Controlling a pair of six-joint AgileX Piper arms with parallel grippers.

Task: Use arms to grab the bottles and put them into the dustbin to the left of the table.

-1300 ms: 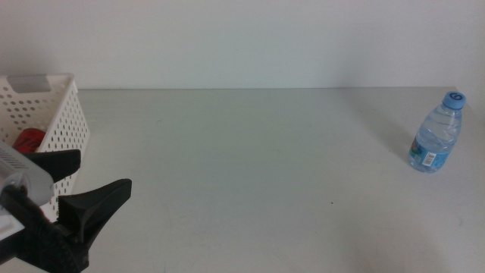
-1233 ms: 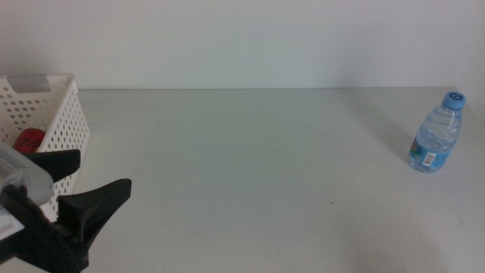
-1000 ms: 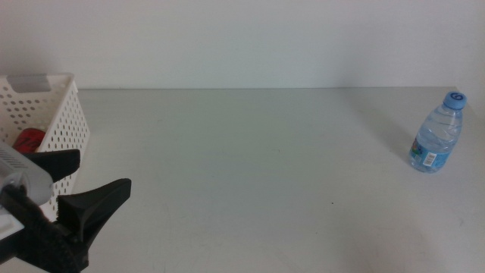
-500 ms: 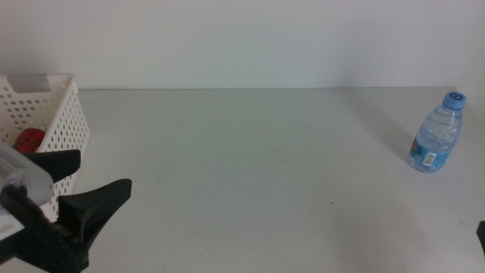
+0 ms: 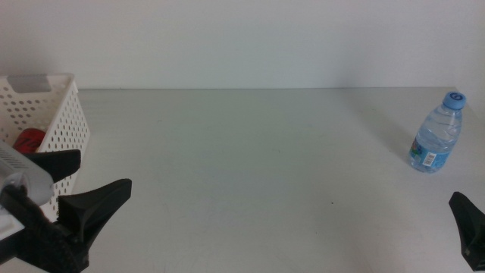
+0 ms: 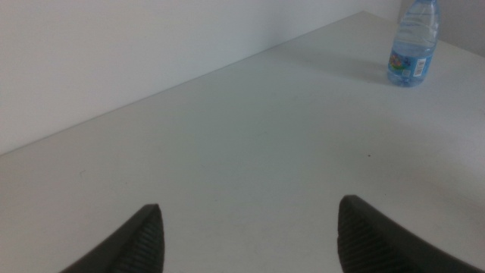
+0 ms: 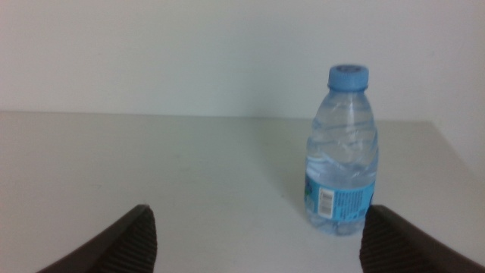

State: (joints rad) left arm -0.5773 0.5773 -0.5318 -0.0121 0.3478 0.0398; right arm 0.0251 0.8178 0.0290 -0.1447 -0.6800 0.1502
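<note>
Clear water bottle stands upright at table's right | left gripper spread beside basket | right gripper spread, facing bottle

Behind my work area stood a plain white wall, no marks, no windows. It met the surface in a straight seam running across the whole middle view. Same wall showed in both wrist views, blank & pale. Light was soft & even, w/ a faint greenish-grey cast over everything. A dim shadow band fell diagonally nr the far right corner. No floor or other furniture visible.
</note>
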